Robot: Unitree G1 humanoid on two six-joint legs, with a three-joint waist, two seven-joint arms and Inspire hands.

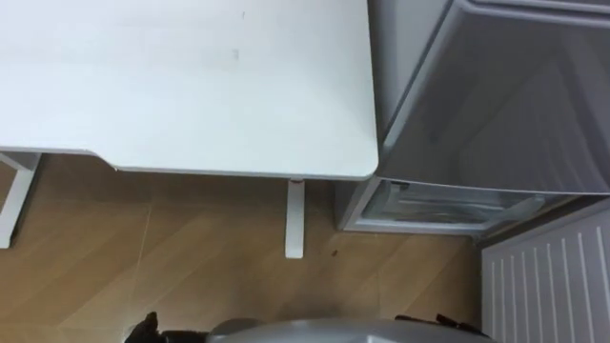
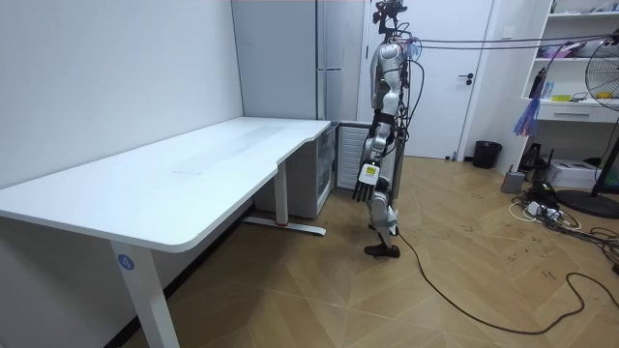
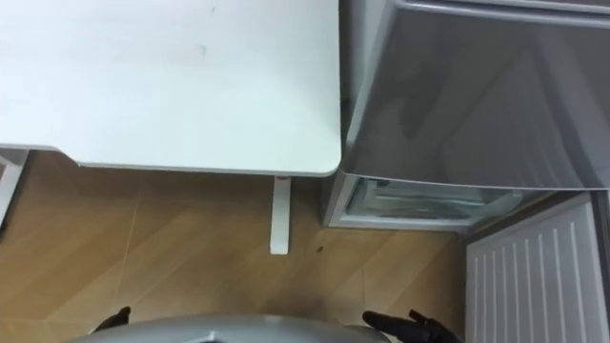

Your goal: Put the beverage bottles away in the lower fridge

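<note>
Honestly, where the drinks are I cannot tell, so my first risk is bending to the fridge (image 1: 496, 114) with nothing to put in. My left hand (image 2: 370, 188) hangs at my side and my right hand (image 3: 398, 327) sits low by my body; both are open. The lower compartment (image 1: 448, 205) looks open, just beside the bench (image 1: 191, 86) corner, so a careless swing could clip that corner.

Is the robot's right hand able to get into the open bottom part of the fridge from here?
Probably, if the robot bends down: the right hand hangs low at its side, the lower fridge compartment stands open just ahead, and nothing lies between them.
</note>
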